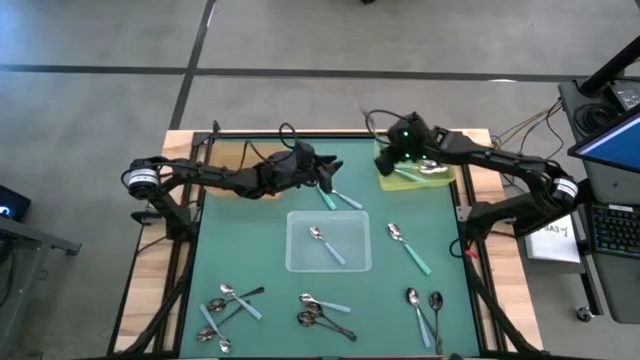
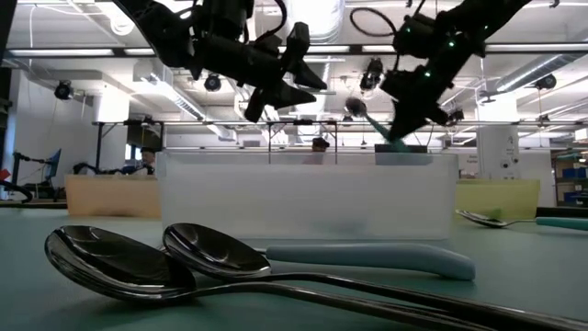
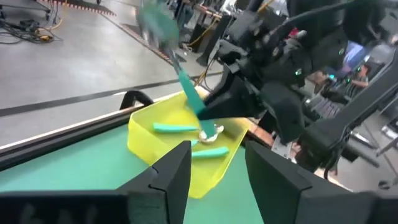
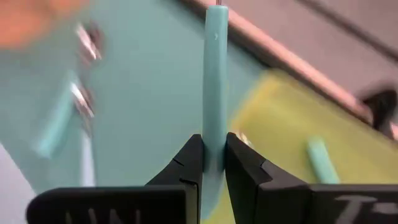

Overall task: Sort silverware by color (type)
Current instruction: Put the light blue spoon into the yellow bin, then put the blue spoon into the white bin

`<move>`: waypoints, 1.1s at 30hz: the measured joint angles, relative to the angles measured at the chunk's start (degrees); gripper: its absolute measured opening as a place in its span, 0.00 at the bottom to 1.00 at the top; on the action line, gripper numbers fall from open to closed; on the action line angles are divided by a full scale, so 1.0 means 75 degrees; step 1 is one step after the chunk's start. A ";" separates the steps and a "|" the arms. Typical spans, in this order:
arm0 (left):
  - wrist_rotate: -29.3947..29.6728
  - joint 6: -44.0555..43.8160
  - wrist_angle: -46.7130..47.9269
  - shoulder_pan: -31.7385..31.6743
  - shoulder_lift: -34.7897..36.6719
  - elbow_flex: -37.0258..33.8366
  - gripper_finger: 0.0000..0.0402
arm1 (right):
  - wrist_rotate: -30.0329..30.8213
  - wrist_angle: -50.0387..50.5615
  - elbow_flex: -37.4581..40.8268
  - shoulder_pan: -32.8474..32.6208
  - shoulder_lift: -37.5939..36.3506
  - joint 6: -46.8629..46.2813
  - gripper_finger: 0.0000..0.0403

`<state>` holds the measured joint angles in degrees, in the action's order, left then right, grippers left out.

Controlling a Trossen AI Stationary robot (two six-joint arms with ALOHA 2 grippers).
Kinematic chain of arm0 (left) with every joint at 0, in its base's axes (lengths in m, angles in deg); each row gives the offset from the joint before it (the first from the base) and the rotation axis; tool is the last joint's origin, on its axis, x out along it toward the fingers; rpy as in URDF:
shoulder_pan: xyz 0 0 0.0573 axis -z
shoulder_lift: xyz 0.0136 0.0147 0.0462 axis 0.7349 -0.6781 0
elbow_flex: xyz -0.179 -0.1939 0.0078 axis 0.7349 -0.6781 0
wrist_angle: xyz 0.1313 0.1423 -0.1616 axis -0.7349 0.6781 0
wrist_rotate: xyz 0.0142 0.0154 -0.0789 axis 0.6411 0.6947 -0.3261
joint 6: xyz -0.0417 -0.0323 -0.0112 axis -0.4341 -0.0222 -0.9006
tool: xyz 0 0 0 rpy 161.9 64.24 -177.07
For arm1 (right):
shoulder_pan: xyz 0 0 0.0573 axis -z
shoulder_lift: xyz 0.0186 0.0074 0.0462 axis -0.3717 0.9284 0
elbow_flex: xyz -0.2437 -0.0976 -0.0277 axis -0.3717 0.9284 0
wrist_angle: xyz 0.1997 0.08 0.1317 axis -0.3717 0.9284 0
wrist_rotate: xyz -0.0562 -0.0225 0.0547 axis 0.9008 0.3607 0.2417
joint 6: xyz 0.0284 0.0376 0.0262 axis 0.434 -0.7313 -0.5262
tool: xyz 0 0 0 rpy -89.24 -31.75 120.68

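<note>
Right tool [image 4: 213,163] pinches a teal spoon [image 4: 214,81] by its handle, hanging above the yellow tray [image 1: 440,178]. The spoon may pivot or slip and land outside the tray. Left tool [image 3: 217,168], fingers spread and empty, hovers nearby; collision possible.

Clear tray [image 1: 328,242] mid-table; spoons [image 1: 325,312] near edge

Two dark cabled arms, green indicator lights
</note>
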<state>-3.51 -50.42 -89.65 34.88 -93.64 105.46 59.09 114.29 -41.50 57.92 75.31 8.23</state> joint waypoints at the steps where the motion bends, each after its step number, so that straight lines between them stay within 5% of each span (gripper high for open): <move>1: -0.0037 0.0069 0.0072 0.0000 0.0014 -0.0001 0.34 | 0.0141 0.0374 0.0000 0.0050 0.0007 0.0083 0.08; 7: -0.1016 0.0249 0.0756 0.0000 0.0170 -0.0003 0.32 | 0.1959 0.1755 0.0000 0.0099 0.0561 0.0362 0.08; 12: -0.1757 0.0374 0.2326 0.0003 0.0641 -0.0006 0.32 | 0.2127 0.1902 0.0000 0.0093 0.1211 0.0455 0.08; 21: -0.1825 0.0098 0.8325 0.0307 0.2311 -0.0013 0.32 | 0.2153 0.2046 0.0000 0.0073 0.1438 0.0488 0.36; 28: -0.1894 -0.2389 1.2108 0.2259 0.3399 -0.0104 0.32 | 0.2153 0.2022 0.0001 0.0035 0.0959 0.0320 0.44; 33: -0.2223 -0.3182 1.2138 0.4559 0.3520 -0.0106 0.32 | 0.2152 0.1551 0.0003 0.0038 0.0848 0.0489 0.43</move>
<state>-20.18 -74.29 1.38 69.07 -67.24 104.67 75.23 125.92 -41.48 58.20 81.67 11.89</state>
